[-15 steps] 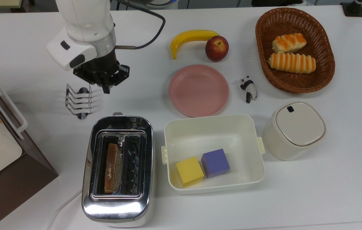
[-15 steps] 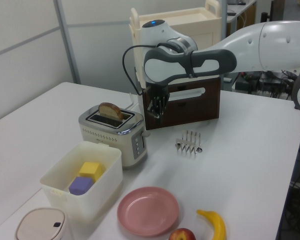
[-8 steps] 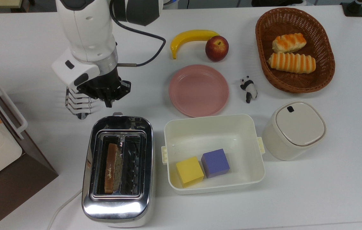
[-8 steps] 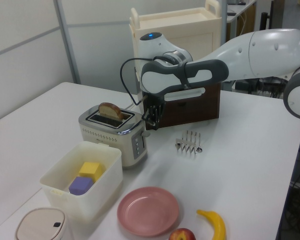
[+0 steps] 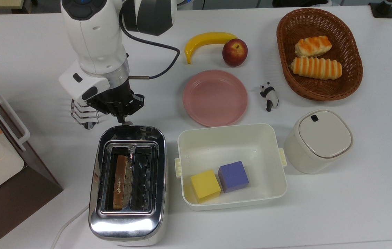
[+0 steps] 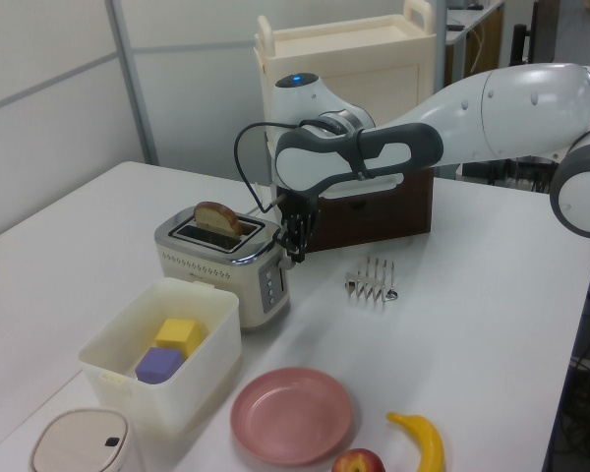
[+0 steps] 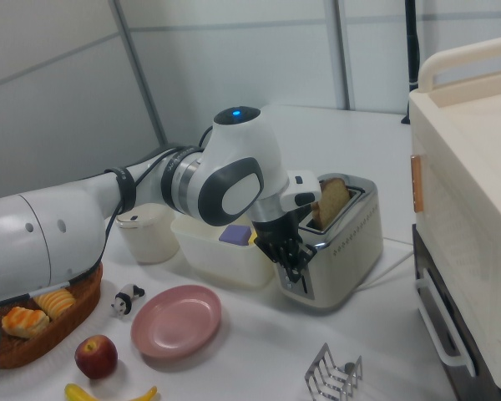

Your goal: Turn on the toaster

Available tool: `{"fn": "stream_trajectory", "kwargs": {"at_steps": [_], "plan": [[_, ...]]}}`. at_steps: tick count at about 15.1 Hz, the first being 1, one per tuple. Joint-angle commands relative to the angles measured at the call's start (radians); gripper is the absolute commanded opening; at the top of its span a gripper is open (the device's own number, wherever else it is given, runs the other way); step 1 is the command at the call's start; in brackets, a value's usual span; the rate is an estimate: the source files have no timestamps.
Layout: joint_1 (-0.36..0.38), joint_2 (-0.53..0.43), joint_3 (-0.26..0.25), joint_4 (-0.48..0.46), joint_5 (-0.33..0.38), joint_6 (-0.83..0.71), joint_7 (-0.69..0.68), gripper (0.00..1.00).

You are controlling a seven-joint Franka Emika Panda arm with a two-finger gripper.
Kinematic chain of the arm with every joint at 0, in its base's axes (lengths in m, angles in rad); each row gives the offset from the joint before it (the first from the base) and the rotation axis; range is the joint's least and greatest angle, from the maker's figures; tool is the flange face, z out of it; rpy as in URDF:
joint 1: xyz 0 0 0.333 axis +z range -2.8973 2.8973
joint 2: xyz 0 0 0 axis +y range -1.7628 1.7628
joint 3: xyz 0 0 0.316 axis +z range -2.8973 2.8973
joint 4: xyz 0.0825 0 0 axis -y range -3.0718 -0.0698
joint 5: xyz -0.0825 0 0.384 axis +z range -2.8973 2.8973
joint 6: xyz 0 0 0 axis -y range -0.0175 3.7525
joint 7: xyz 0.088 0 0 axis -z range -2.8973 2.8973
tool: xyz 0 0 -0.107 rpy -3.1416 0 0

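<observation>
One arm: the end effector (image 5: 121, 116) sits left of centre in the top view, at the upper short end of the toaster (image 5: 127, 183).
Toaster place: lower left of the top view, on the table (image 5: 337, 207), long axis running up-down in frame, a slice of bread (image 5: 120, 181) standing in one slot.
Lever: the grey lever (image 5: 127, 122) pokes out at the toaster's upper end, directly under the fingertips.
End effector state: the fingers are shut, holding nothing; whether it touches the lever is unclear.
Next move, likely: press straight down on the lever.
</observation>
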Motion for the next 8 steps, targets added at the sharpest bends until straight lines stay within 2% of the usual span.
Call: {"fn": "stream_trajectory", "kwargs": {"at_steps": [1, 8], "plan": [[0.003, -0.005, -0.001, -0.016, 0.022, 0.047, -0.025, 0.00], [0.009, -0.002, 0.001, -0.016, 0.042, 0.054, -0.025, 0.00]]}}
